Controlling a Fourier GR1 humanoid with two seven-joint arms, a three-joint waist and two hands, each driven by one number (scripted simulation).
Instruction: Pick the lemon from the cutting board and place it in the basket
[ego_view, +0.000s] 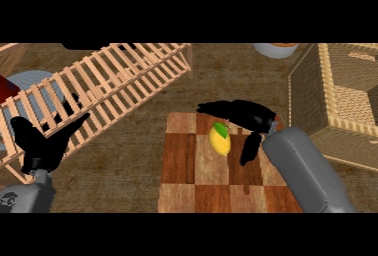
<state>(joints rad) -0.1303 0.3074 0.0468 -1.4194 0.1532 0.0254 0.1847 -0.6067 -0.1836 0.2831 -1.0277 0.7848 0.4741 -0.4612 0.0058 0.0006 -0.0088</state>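
A yellow lemon (219, 141) with a green patch lies on the checkered wooden cutting board (181, 175), near its upper middle. My right hand (247, 116) hovers just above and to the right of it, fingers reaching left over the lemon's top and the thumb hanging down beside it. The fingers are not closed round the fruit. The wicker basket (336, 95) stands at the right, beyond the board's right edge. My left hand (40, 142) rests open at the lower left, fingers up.
A wooden slatted rack (111, 80) lies diagonally across the upper left. A grey bowl (33, 80) and a red object (6, 89) sit behind it at the left edge. Another round dish (277, 49) shows at the top.
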